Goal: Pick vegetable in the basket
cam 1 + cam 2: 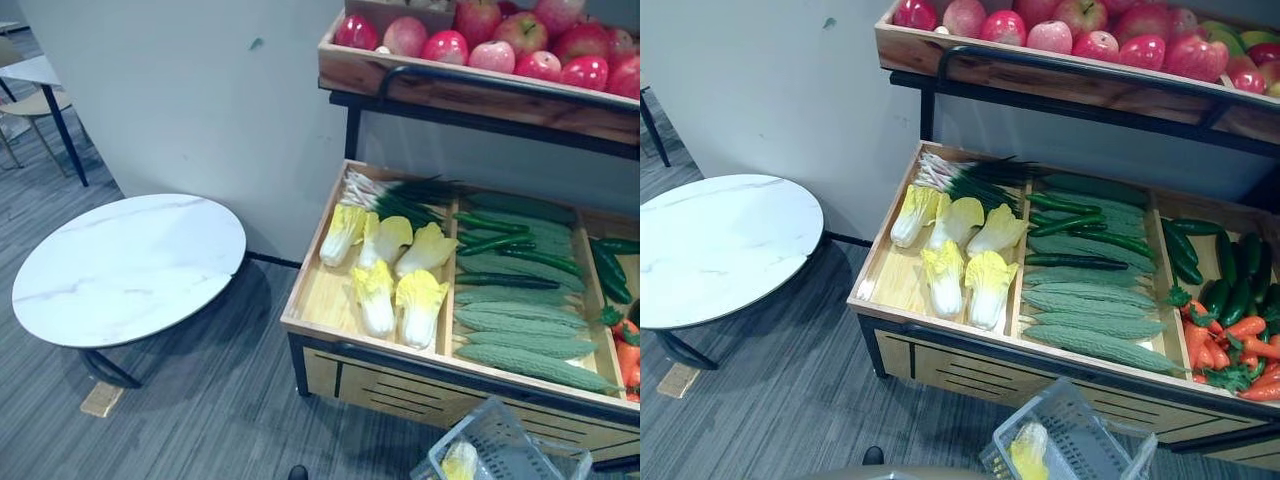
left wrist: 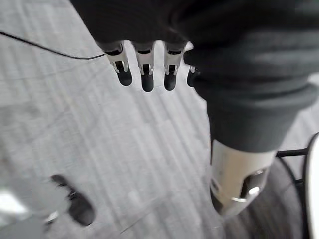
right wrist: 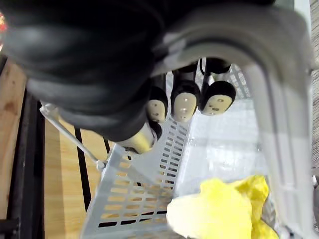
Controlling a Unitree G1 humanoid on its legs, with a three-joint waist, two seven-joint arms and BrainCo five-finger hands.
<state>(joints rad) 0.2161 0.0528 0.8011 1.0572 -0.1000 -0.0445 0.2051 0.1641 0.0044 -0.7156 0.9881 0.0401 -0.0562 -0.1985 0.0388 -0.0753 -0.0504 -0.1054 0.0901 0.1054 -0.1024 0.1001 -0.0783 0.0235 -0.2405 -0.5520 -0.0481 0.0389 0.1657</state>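
Already one pale yellow cabbage (image 3: 214, 214) lies in the grey slotted plastic basket (image 3: 134, 196). The right hand (image 3: 184, 104) curls round its grey handle (image 3: 266, 109); the left hand (image 2: 146, 69) hangs loose-fingered, with more picking likely.

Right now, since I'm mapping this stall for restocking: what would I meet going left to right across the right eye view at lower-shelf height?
Round white marble-top table → yellow-and-white napa cabbages → bumpy green bitter gourds → orange carrots.
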